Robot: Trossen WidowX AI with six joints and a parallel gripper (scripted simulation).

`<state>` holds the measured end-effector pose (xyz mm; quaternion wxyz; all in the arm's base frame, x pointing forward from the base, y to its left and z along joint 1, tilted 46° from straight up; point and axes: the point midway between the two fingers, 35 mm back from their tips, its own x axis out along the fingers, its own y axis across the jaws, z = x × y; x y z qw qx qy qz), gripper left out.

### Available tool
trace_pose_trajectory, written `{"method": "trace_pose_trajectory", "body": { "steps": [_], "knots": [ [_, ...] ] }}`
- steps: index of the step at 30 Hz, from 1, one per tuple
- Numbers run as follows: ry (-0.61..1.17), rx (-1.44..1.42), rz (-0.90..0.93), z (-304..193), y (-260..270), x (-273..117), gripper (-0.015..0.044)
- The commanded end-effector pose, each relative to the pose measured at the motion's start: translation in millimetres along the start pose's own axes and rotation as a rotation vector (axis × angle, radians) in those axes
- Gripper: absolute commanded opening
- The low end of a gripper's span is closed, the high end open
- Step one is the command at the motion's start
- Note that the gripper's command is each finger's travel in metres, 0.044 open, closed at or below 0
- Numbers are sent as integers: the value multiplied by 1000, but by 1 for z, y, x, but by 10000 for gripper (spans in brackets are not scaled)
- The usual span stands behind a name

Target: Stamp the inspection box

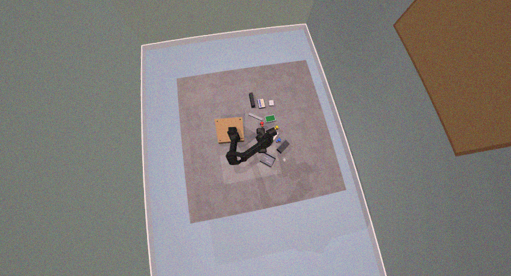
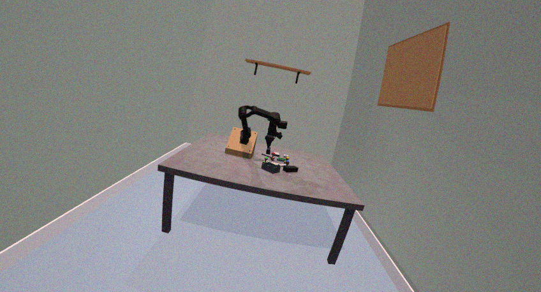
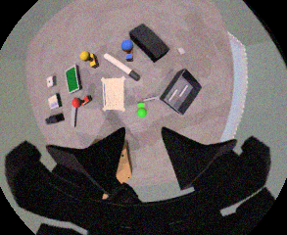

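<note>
My gripper (image 2: 268, 152) (image 3: 143, 129) is open and empty, raised above the bench. The green-knobbed stamp (image 3: 141, 113) (image 2: 266, 158) stands on the bench below and just beyond the fingertips in the wrist view. The pale card (image 3: 114, 94) lies flat, left of the green stamp in the wrist view; its markings and any print are too blurred to read. The green ink pad (image 1: 270, 118) (image 3: 72, 79) lies open left of the card in the wrist view. Red (image 1: 261, 123) (image 3: 76, 103), yellow (image 1: 276, 127) (image 3: 84, 56) and blue (image 1: 278, 140) (image 3: 127, 45) stamps stand around the card. The arm hides the green stamp in the top view.
A dark open tray (image 1: 267, 159) (image 3: 181, 92) is right of the green stamp in the wrist view. A black block (image 1: 282, 146) (image 3: 149, 42) and a marker (image 3: 116, 64) lie beyond the card. A grey strip (image 1: 255, 116) lies near the red stamp. Small boxes stand farther off.
</note>
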<state>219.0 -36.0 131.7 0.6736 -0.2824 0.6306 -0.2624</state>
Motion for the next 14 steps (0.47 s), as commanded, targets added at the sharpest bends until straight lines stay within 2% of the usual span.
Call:
{"method": "trace_pose_trajectory", "body": {
  "steps": [1, 14],
  "knots": [
    [2, 6, 4, 0, 0, -1, 251],
    [-1, 1, 0, 0, 0, -1, 251]
  ]
}}
